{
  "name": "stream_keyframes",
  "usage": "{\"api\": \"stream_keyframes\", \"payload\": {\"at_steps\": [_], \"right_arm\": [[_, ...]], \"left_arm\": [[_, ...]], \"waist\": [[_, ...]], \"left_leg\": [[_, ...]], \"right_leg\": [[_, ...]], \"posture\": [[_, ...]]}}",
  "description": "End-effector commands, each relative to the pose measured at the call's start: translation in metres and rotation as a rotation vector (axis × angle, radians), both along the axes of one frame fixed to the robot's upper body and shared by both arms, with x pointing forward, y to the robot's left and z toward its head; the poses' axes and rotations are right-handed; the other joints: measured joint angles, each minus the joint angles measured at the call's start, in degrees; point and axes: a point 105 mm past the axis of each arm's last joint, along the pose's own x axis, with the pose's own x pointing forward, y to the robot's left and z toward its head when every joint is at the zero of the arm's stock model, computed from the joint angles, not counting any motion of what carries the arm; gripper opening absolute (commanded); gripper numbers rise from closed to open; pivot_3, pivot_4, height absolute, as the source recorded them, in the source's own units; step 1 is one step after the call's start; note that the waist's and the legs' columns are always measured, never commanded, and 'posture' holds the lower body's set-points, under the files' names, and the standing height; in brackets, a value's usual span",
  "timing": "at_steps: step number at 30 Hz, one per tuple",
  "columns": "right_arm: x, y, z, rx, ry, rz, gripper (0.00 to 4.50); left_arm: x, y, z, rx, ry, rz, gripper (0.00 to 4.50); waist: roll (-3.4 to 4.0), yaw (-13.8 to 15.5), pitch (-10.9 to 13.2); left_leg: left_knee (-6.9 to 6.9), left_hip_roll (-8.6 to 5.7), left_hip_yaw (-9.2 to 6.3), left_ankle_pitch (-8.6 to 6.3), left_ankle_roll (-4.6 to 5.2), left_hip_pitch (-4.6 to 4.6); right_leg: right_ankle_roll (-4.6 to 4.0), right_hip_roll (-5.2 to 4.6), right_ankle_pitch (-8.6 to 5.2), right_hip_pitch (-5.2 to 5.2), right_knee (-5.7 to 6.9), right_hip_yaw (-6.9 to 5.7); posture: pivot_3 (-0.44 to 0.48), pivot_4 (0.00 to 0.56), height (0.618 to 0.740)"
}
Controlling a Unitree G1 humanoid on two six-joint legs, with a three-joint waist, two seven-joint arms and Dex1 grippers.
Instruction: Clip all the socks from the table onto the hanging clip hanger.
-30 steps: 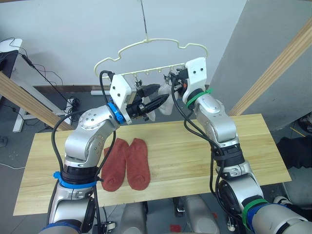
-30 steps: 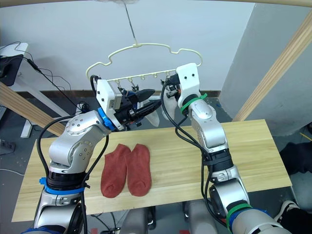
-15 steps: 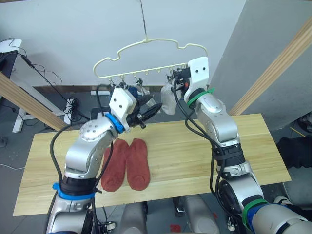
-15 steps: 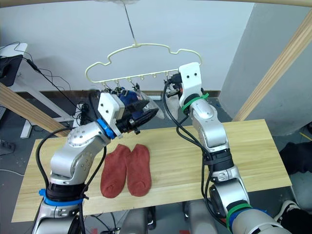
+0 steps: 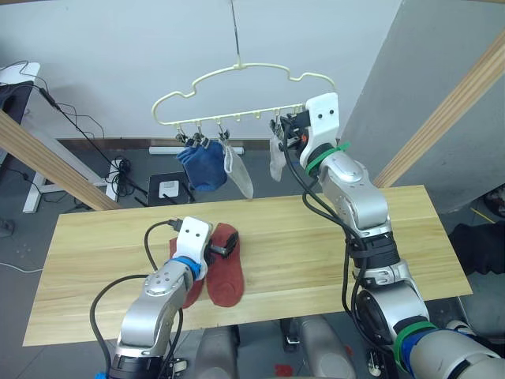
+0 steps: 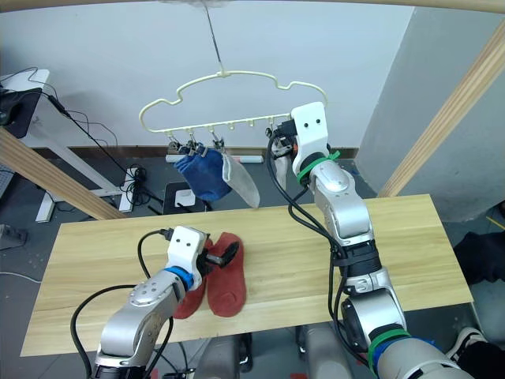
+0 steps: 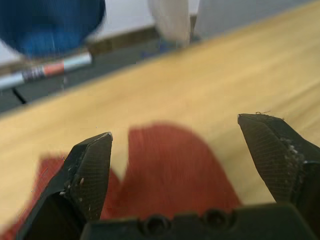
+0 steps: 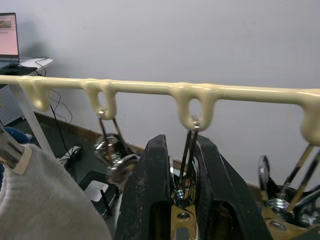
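The pale-yellow clip hanger hangs above the table. Two blue socks and a grey sock hang from its left clips. A second grey sock hangs beside my right gripper, which is shut on a metal clip under the hanger bar. Two rust-red socks lie side by side on the table. My left gripper is low over them, open, with a red sock between its fingers.
Slanted pale wooden frame poles cross at far left and at far right. Cables, a power strip and a desk leg lie on the floor behind the table. The right half of the tabletop is bare wood.
My left arm has come down from the hanger to the red socks on the table. The grey sock it held up now hangs from a clip. The right gripper stays at the hanger.
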Motion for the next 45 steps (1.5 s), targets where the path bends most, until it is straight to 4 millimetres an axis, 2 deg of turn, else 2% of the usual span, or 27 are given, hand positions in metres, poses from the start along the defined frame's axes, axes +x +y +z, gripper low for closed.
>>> {"api": "stream_keyframes", "payload": {"at_steps": [1, 5, 8, 13, 22, 28, 31, 33, 37, 40, 45], "right_arm": [[-0.008, 0.005, 0.017, 0.015, -0.058, 0.035, 0.25], [-0.009, 0.006, 0.017, 0.017, -0.053, 0.038, 0.25], [-0.009, 0.006, 0.016, 0.023, -0.046, 0.037, 0.25], [-0.009, 0.005, 0.015, 0.031, -0.035, 0.035, 0.25], [-0.009, 0.004, 0.013, 0.039, -0.025, 0.031, 0.25], [-0.008, 0.004, 0.013, 0.041, -0.022, 0.028, 0.25], [-0.008, 0.003, 0.013, 0.043, -0.024, 0.028, 0.25], [-0.008, 0.003, 0.014, 0.043, -0.024, 0.028, 0.25], [-0.009, 0.002, 0.017, 0.046, -0.029, 0.027, 0.25], [-0.009, 0.002, 0.018, 0.047, -0.031, 0.026, 0.25], [-0.009, 0.001, 0.019, 0.049, -0.032, 0.027, 0.25]], "left_arm": [[-0.007, -0.005, -0.018, 0.042, 0.071, -0.032, 4.50], [-0.008, -0.004, -0.035, 0.081, 0.126, -0.032, 4.50], [-0.006, -0.003, -0.041, 0.104, 0.142, -0.024, 3.89], [-0.007, -0.001, -0.050, 0.129, 0.173, -0.024, 2.52], [-0.006, 0.004, -0.049, 0.145, 0.142, -0.030, 0.04], [0.001, 0.000, -0.028, 0.116, 0.005, -0.055, 0.00], [0.004, -0.013, -0.005, 0.157, -0.164, -0.159, 0.00], [0.003, -0.017, 0.002, 0.176, -0.226, -0.199, 0.00], [-0.001, -0.049, 0.039, 0.153, -0.474, -0.374, 0.00], [0.001, -0.066, 0.052, 0.135, -0.554, -0.458, 0.00], [0.018, -0.093, 0.073, 0.091, -0.650, -0.504, 0.00]], "waist": [[0.00, 0.0, 0.0], [0.02, 0.0, 0.0], [0.02, 0.0, 0.0], [0.04, -0.1, 0.0], [0.05, 0.0, 0.0], [0.05, -0.1, 0.0], [0.05, -0.1, 0.0], [0.05, -0.1, 0.0], [0.06, -0.1, 0.0], [0.05, 0.0, 0.0], [0.05, -0.1, 0.0]], "left_leg": [[-0.01, 0.00, 0.01, 0.00, 0.00, 0.00], [-0.01, 0.00, 0.02, 0.00, 0.00, 0.00], [-0.01, 0.00, 0.02, 0.00, 0.00, 0.04], [-0.01, 0.00, 0.03, 0.00, 0.00, 0.11], [-0.02, 0.00, 0.06, 0.00, 0.00, 0.12], [-0.04, 0.00, 0.07, 0.00, 0.00, 0.12], [-0.05, 0.01, 0.07, 0.00, 0.01, 0.10], [-0.06, 0.01, 0.06, 0.00, 0.00, 0.08], [-0.06, 0.01, 0.09, -0.01, 0.01, 0.07], [-0.05, 0.00, 0.08, -0.01, 0.01, 0.06], [-0.04, -0.02, 0.10, -0.01, 0.02, 0.04]], "right_leg": [[0.00, 0.00, 0.00, 0.00, 0.00, 0.00], [0.00, 0.00, 0.00, 0.00, -0.02, 0.01], [0.00, -0.01, 0.00, 0.02, 0.01, 0.01], [-0.01, -0.01, 0.00, 0.07, 0.03, 0.02], [-0.01, -0.02, 0.00, 0.08, 0.02, 0.04], [-0.01, -0.02, 0.00, 0.07, 0.01, 0.04], [-0.01, -0.02, 0.00, 0.05, 0.00, 0.04], [-0.01, -0.02, 0.00, 0.04, -0.02, 0.04], [-0.01, -0.03, 0.01, 0.04, -0.04, 0.04], [-0.01, -0.04, 0.01, 0.04, -0.04, 0.03], [-0.01, -0.04, 0.01, 0.04, -0.04, 0.03]], "posture": [[-0.146, 0.302, 0.740], [-0.151, 0.302, 0.740], [-0.154, 0.303, 0.740], [-0.156, 0.306, 0.740], [-0.158, 0.307, 0.740], [-0.158, 0.307, 0.740], [-0.158, 0.307, 0.740], [-0.158, 0.307, 0.740], [-0.158, 0.307, 0.740], [-0.158, 0.307, 0.740], [-0.172, 0.305, 0.740]]}}
